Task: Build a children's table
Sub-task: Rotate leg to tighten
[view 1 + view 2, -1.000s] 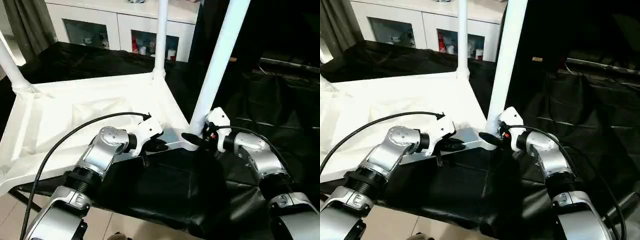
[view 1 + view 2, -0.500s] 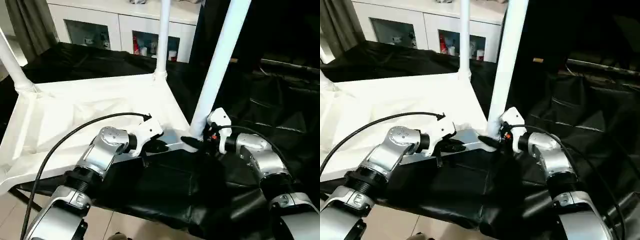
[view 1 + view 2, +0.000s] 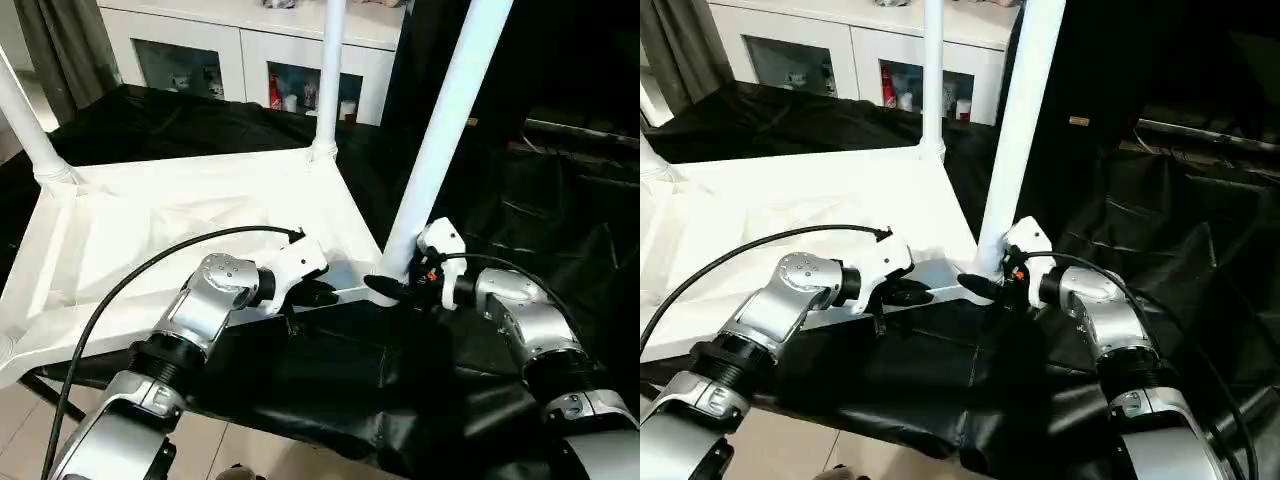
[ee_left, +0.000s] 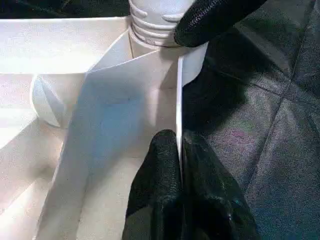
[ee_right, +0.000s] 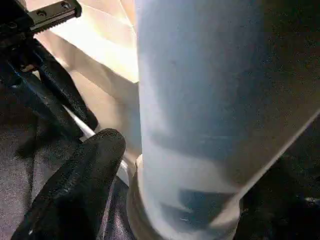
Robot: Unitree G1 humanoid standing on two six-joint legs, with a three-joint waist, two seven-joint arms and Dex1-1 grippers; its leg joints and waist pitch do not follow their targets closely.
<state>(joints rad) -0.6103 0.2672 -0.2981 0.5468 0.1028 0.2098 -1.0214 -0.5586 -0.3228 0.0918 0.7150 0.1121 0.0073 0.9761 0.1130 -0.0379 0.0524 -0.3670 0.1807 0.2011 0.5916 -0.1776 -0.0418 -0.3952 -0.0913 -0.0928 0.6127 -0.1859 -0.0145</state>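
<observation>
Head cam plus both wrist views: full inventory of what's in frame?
Table top: one, white, upside down on the black cover.
Table legs: three, white, upright in corner sockets: near right, far right, far left.
Black cover: one, draped under and around the table.
Cabinet: one, white, glass doors, behind the table, small items inside.
Curtain: one, dark, far left.
Left gripper: black fingers shut on the table top's near rim.
Right gripper: black fingers open at the near right leg's base.
</observation>
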